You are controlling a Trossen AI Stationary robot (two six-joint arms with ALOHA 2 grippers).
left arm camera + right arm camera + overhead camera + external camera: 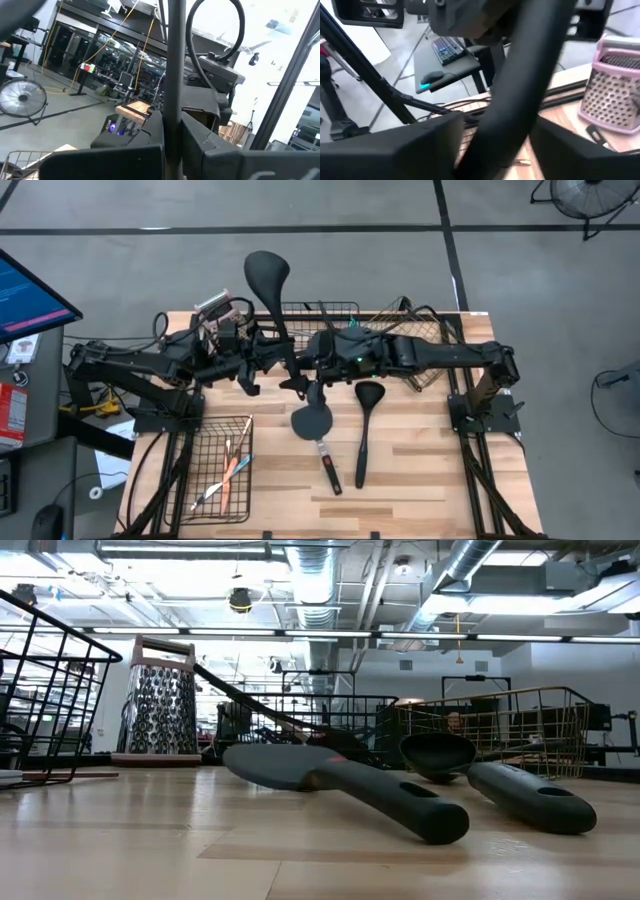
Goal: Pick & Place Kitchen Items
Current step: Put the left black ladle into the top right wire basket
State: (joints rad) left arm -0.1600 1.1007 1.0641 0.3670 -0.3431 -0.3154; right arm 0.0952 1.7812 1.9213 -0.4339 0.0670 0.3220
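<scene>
Utensils lay nearest us on the wooden table (420,480): a black flat-bladed plastic spatula (313,421) and, just beside it, a black deep-bowled plastic ladle (368,394). Both had their handles pointing to the near edge. A black wire mesh basket (208,442) at the near left held thin silver, orange and teal tools (232,470).

Above mid-table the left gripper (272,362) was clenched on the handle of a black long-handled plastic spoon (268,275). It was held clear of the table, its long axis running away from us and its bowl out past the far edge. The right gripper (305,370) sat just beside the left on that handle. It had not yet taken hold.

We judged a hand-over, with the right arm nearer the far baskets. A second black wire basket (335,308) and a gold wire basket (432,326) stood there, the right arm lying across the gold one. A pink metal box grater (215,306) stood far left.
</scene>
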